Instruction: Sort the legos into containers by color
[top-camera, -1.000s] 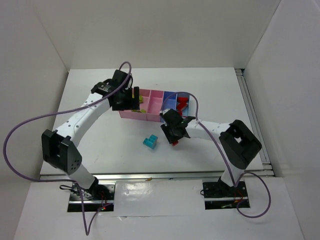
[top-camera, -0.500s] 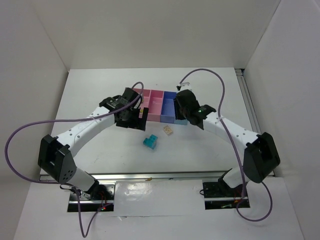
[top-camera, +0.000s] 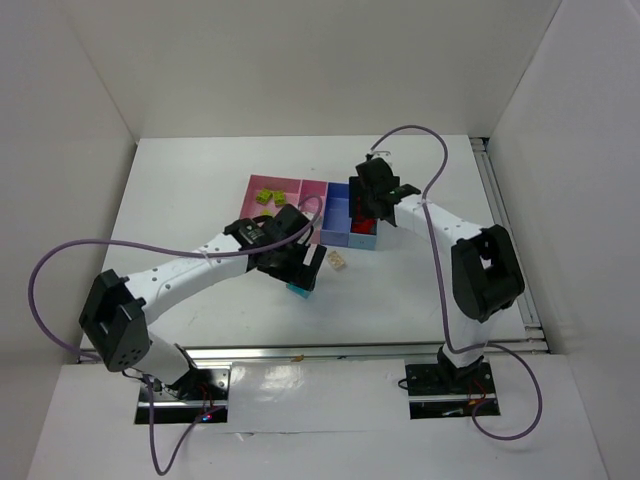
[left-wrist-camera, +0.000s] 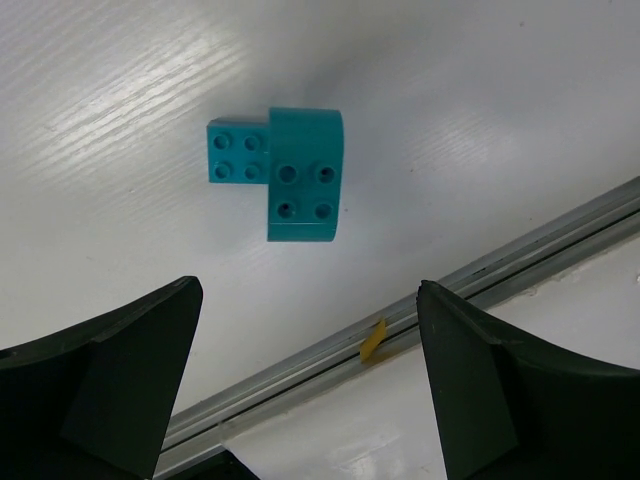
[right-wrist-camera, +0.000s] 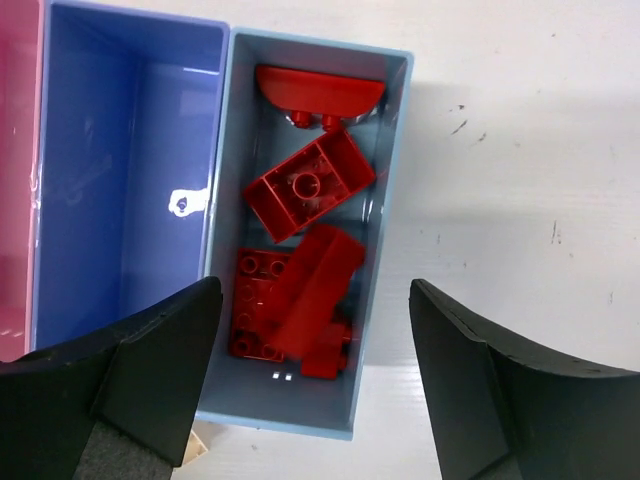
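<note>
The cyan brick (left-wrist-camera: 290, 172), loose on the table (left-wrist-camera: 480, 120), is framed by the left gripper (left-wrist-camera: 308, 330), spread and empty, so descent and closure are needed next; the right gripper (right-wrist-camera: 312, 350) is held agape over binned red bricks (right-wrist-camera: 305, 260).

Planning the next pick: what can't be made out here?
Top view: teal brick mostly under the left pincer.
Top view: red bricks partly covered by the right pincer.
Right wrist view: tray's pink end cut off by the left edge.
Top view: cream brick too small for detail.
</note>
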